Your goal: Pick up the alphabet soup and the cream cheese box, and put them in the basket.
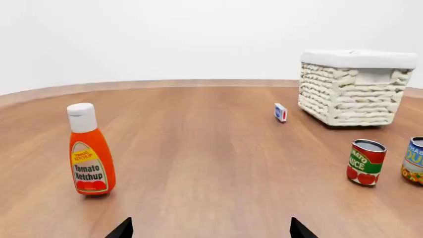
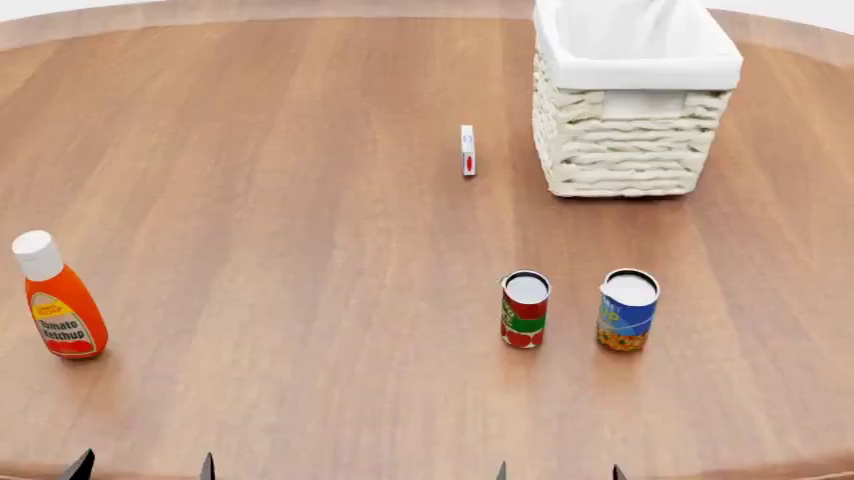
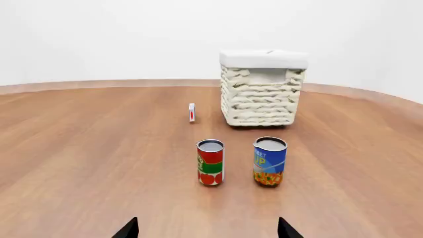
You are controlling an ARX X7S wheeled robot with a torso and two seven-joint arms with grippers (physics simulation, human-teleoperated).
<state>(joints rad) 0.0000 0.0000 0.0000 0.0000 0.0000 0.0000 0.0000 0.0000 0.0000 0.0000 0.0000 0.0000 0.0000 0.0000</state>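
The alphabet soup is a blue-labelled can standing upright on the table, right of a red-and-green can; the wrist views show it as the alphabet soup and, cut by the picture's edge, the alphabet soup. The cream cheese box stands on edge just left of the basket, also seen as the cream cheese box and the cream cheese box. The woven basket, basket has a white liner. My left gripper and right gripper sit at the near table edge, both open and empty, well short of everything.
A red-and-green tomato can stands beside the soup. An orange ketchup bottle stands upright at the near left. The round wooden table carries them all, and its far rim curves behind the basket.
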